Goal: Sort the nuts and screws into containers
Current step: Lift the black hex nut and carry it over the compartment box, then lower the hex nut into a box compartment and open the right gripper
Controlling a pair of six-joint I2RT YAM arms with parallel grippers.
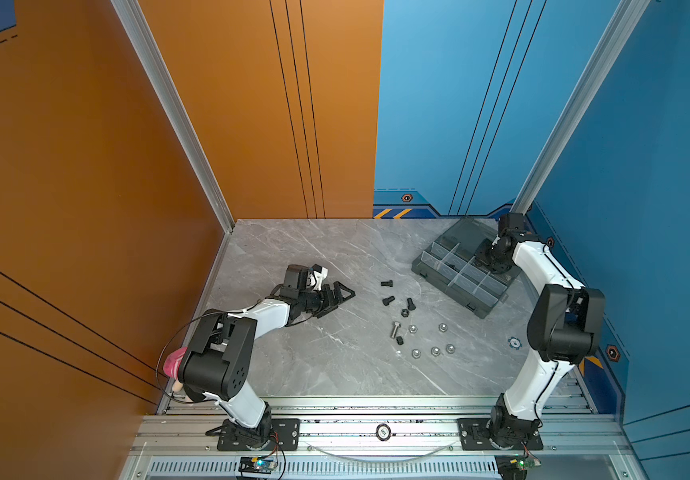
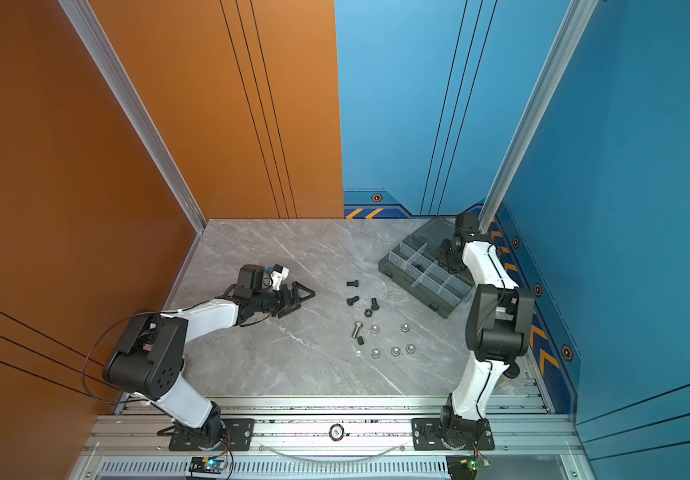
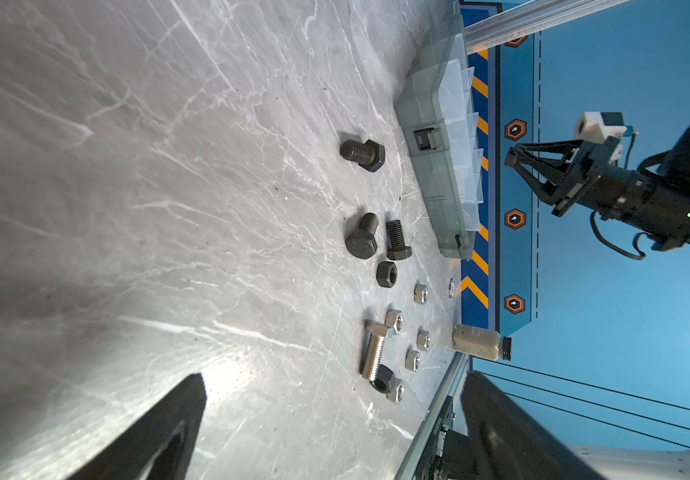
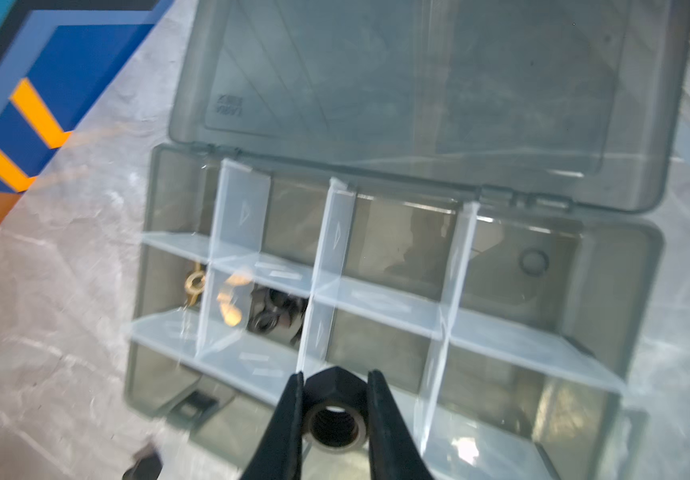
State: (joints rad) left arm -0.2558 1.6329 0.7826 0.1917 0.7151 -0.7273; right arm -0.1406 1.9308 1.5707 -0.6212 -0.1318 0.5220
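1. Two black fingers of the right gripper are clamping a black nut by its flats, right at their tips, its threaded hole facing the wrist camera.
2. The gripper is hanging over the near row of the open grey box, close above a pale divider, the lid leaning back behind.
3. One middle-row compartment is holding dark pieces, too blurred to name. The end one beside it is holding a brass wing nut.
4. The left gripper is resting low over the table, fingers apart and empty, well apart from the box.
5. Lying loose on the table between the arms: three black bolts, a silver bolt, two more black nuts and five silver nuts.
6. The risks, as I am judging them:
   - The grip is sitting so near the tips that a jolt could twist the nut out early.
   - Let go above the divider, the nut could strike its edge and hop into the wrong compartment or out onto the table.
   - With the wrist picture this blurred, which compartment is taking black nuts is uncertain.
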